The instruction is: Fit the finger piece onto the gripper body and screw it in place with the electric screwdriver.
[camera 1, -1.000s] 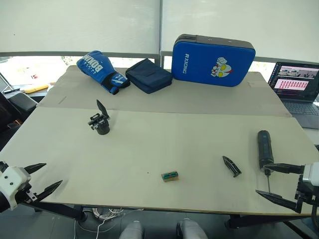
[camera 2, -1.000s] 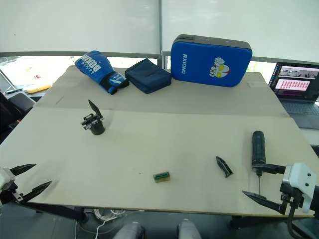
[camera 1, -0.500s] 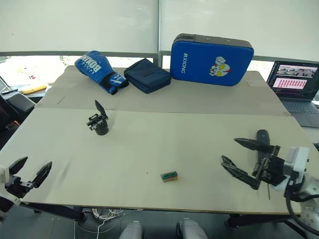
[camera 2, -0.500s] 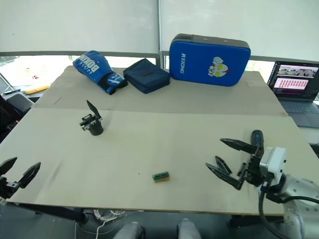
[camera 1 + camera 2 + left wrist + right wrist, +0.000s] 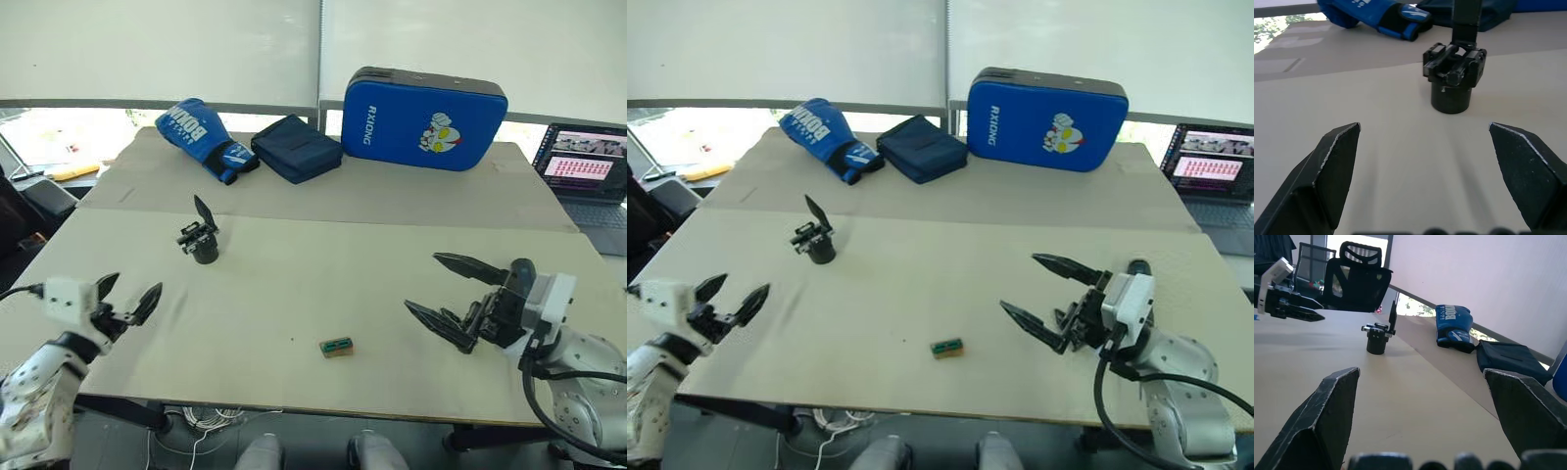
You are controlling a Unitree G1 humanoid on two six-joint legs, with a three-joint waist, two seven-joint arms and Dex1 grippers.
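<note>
Hovering low over the table's right side, the right gripper (image 5: 1050,299) is spread wide and empty; the electric screwdriver (image 5: 520,273) is lying partly hidden behind it. The left gripper (image 5: 129,297), also gaping, is facing the gripper body (image 5: 202,242). A blind descent risks knocking hidden parts. A small green block (image 5: 336,346) is sitting nearby, obstructing nothing.

An office-like lab or test room: a big plain table (image 5: 294,294) stands by windows with white roller blinds (image 5: 157,49), an open laptop (image 5: 588,181) sits at one side, and a black office chair (image 5: 1359,276) stands beyond the table's left edge.
</note>
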